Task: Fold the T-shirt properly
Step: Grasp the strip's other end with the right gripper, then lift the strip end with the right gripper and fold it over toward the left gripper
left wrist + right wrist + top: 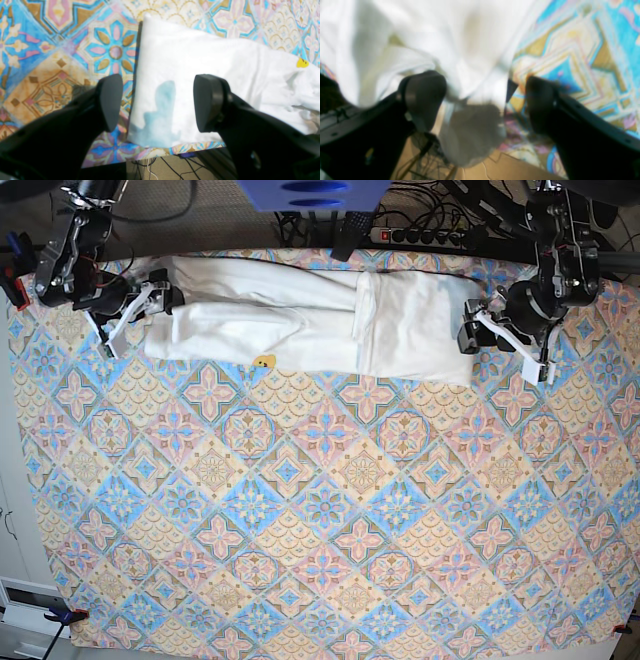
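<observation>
While T-shirt [300,320] lies as long folded band along far worktop [320,510] edge, left tool [157,102] gapes over one end, right tool [480,105] gapes around bunched cloth opposite. Near worktop bare.

Both arms reach inward, left gripper [155,103] and right gripper [485,105] spread wide.
</observation>
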Robot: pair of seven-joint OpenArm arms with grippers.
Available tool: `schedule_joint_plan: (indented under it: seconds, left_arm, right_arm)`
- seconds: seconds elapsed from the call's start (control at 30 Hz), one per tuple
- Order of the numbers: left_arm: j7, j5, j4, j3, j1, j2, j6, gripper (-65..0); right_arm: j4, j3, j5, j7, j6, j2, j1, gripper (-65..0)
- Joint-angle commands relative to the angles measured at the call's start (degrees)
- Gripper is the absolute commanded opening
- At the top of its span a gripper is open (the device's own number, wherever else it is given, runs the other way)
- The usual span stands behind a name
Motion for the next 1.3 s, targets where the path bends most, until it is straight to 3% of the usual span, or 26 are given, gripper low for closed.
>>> schedule_joint_plan:
  seconds: [0.0, 0.23, 0.43, 0.6, 0.83, 1.03, 1.27]
  left_arm:
    - [-0.8, -0.6, 0.8, -0.3, 0.0, -0.6, -0.2, -21.4]
    - [-0.8, -0.7, 0.8, -0.3, 0.0, -0.6, -0.2, -21.4]
    - [-0.8, -0.7, 0.8, -0.3, 0.0, -0.6, -0.2, -21.4]
    - [-0.8, -0.7, 0.8, -0.3, 0.0, -0.6, -0.2, -21.4]
    - [-0.8, -0.8, 0.8, -0.3, 0.0, -0.6, -0.2, -21.4]
    - [-0.8, -0.8, 0.8, -0.4, 0.0, -0.6, -0.2, -21.4]
    - [-0.8, -0.8, 0.8, -0.6, 0.0, -0.7, -0.2, -21.4]
  right_arm:
    - [-0.1, 0.4, 0.7, 0.0, 0.2, -0.5, -0.3, -12.2]
    - [-5.4, 0.1, 0.7, 1.3, 0.2, -2.7, -0.3, -14.9]
    - [-7.1, -2.4, 0.7, 1.1, 0.2, -3.4, 0.8, -33.4]
    - [-7.1, -3.4, 0.7, 1.0, 0.2, -5.0, 0.9, -44.7]
    - [-7.1, -2.9, 0.7, 1.0, 0.2, -4.8, 1.1, -62.1]
    - [-6.8, 2.4, 0.7, 1.0, 0.2, -4.6, 1.2, -64.2]
    - [-7.1, 7.8, 0.6, -0.2, 0.2, 0.6, 8.2, -64.3]
